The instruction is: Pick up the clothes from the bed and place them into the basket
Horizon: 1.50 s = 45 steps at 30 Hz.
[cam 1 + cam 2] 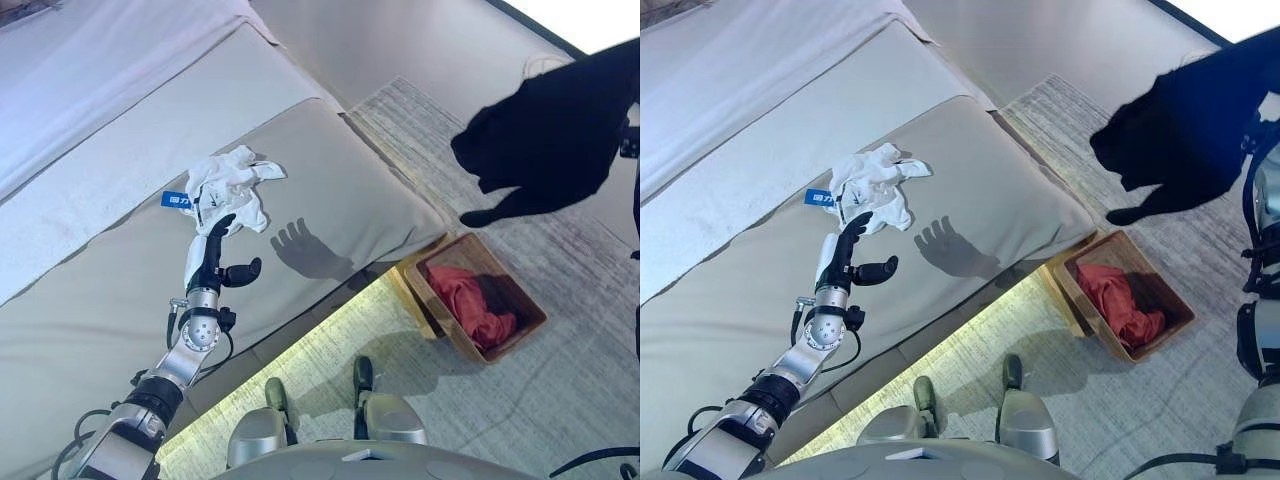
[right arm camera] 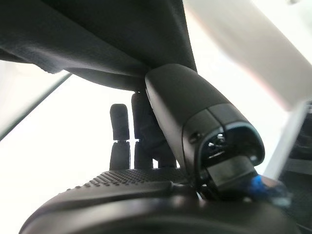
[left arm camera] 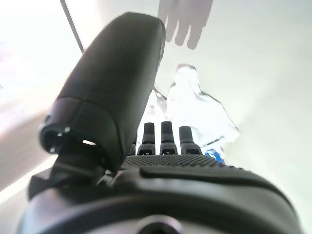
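The left hand (image 1: 212, 262) is spread open and empty above the bed (image 1: 330, 190), its fingertips at a crumpled white garment (image 1: 232, 187). The right hand (image 2: 161, 126) grips a black garment (image 1: 555, 130), held above the basket (image 1: 530, 325) with red cloth (image 1: 475, 300).

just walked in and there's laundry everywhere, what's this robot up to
It is clearing clothes off the bed into a basket on the rug beside it. A red garment already lies in the basket. The right hand holds a black garment up in the air above the basket, not yet dropped. The left hand reaches over the bed with its fingers open, right at a crumpled white garment, which it has not gripped.
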{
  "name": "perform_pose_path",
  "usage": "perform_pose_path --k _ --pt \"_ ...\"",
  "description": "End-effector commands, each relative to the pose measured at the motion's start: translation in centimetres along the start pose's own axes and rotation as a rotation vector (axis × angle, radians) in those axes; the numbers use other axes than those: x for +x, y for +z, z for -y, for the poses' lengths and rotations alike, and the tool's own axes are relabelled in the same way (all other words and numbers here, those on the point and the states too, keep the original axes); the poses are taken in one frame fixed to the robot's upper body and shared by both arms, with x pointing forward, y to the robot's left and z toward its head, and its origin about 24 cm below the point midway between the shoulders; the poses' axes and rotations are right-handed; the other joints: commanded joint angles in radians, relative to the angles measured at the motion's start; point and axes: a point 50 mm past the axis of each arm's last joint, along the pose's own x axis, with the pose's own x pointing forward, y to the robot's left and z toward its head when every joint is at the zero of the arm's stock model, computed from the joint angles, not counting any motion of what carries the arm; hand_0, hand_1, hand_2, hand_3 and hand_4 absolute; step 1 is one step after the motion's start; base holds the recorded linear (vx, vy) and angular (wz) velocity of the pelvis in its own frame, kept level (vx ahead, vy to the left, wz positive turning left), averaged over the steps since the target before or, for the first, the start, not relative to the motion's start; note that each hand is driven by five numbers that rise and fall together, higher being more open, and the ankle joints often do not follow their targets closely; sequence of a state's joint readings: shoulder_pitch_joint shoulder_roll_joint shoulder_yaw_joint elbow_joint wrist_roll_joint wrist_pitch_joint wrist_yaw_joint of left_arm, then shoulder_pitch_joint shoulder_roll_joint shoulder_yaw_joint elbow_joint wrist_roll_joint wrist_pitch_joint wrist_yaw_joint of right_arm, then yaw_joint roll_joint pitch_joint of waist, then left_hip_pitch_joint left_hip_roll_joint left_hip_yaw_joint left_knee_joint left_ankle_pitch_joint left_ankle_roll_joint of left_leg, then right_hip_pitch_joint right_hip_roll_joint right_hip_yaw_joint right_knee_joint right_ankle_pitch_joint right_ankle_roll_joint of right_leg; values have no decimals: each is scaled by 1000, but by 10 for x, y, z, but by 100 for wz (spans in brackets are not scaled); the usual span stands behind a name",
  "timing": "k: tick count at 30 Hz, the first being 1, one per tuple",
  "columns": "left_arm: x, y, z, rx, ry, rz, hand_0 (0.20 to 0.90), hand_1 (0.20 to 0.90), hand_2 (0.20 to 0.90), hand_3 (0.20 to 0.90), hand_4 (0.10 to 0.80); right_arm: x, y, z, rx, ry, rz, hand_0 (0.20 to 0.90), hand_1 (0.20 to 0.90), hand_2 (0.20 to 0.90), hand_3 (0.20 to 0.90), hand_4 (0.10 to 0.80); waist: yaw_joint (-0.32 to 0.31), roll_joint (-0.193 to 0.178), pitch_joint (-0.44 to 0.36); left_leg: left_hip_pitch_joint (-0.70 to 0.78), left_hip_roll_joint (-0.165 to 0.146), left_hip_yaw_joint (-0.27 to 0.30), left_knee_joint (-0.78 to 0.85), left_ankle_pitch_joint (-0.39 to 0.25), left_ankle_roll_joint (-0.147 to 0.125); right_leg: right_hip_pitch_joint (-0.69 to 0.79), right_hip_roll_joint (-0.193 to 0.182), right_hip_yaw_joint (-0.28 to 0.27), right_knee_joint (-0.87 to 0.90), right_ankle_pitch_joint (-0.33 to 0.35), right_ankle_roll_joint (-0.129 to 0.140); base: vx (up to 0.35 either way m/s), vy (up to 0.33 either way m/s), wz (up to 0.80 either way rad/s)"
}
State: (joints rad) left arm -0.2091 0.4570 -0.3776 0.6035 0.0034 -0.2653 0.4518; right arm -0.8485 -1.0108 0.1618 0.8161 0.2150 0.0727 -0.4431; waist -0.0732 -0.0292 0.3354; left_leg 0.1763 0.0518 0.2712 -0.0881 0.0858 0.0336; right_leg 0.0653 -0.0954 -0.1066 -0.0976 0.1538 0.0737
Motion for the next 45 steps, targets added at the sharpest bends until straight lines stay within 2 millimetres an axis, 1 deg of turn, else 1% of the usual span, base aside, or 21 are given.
perform_pose_path --k 1,4,7,11,16,19,25,29,34,44,45 --pt "-3 10 7 23 -30 101 900 900 900 900 800 5 22 20 -20 -59 148 300 300 300 200 100 4 -1 -224 -29 74 -10 1 -125 -105 -27 -10 12 10 -96 8 -31 -48 -13" --pt "2 16 8 17 -26 118 900 900 900 900 800 4 17 18 -26 -36 125 300 300 300 200 100 -11 10 -207 -33 73 -5 1 -125 -109 -43 -7 25 10 -92 6 -53 -42 -21" --pt "3 18 10 11 -26 122 900 900 900 900 800 3 9 15 -37 -11 94 300 300 300 200 100 -22 20 -194 -36 72 -1 1 -124 -111 -50 -4 34 10 -93 4 -6 -35 -11" --pt "1 18 14 2 -38 123 900 900 900 900 800 0 -10 14 -68 11 37 300 300 300 200 100 -33 44 -175 -40 69 3 1 -121 -115 -58 -3 40 10 -95 0 8 -24 -5" --pt "2 20 13 -9 -34 133 900 900 900 900 800 -3 -30 15 -86 15 -28 300 300 300 200 100 -40 74 -150 -51 66 8 1 -116 -120 -74 -5 41 10 -94 0 -8 -20 -5" --pt "3 23 13 -19 -30 140 900 900 900 900 800 -5 -37 14 -106 26 -46 300 300 300 200 100 -44 95 -134 -61 62 8 1 -112 -122 -86 -8 45 10 -93 -1 0 0 0" --pt "3 26 15 -36 -28 146 900 900 900 900 800 -8 -50 13 -141 44 -83 300 300 300 200 100 -46 126 -116 -67 54 2 1 -108 -123 -92 -13 47 10 -95 -2 7 -10 0" --pt "2 27 14 -43 -29 151 900 900 900 900 800 -8 -53 14 -159 35 -88 300 300 300 200 100 -42 142 -107 -74 50 -3 1 -105 -124 -98 -17 41 10 -96 -3 -9 -13 2" --pt "-1 25 13 -49 -26 147 900 900 900 900 800 -6 -49 16 -179 22 -76 300 300 300 200 100 -35 156 -98 -85 47 -11 1 -100 -126 -103 -20 35 10 -98 -3 -11 -17 4" --pt "-4 23 13 -55 -34 146 900 900 900 900 800 0 -37 17 -222 30 -49 300 300 300 200 100 -14 155 -88 -106 50 -27 1 -88 -131 -112 -20 22 10 -100 -6 -17 -24 5" --pt "-4 23 13 -56 -33 146 900 900 900 900 800 1 -36 17 -232 27 -51 309 309 309 211 111 -13 154 -87 -108 50 -29 1 -87 -131 -114 -20 21 10 -100 -6 -27 -16 3"
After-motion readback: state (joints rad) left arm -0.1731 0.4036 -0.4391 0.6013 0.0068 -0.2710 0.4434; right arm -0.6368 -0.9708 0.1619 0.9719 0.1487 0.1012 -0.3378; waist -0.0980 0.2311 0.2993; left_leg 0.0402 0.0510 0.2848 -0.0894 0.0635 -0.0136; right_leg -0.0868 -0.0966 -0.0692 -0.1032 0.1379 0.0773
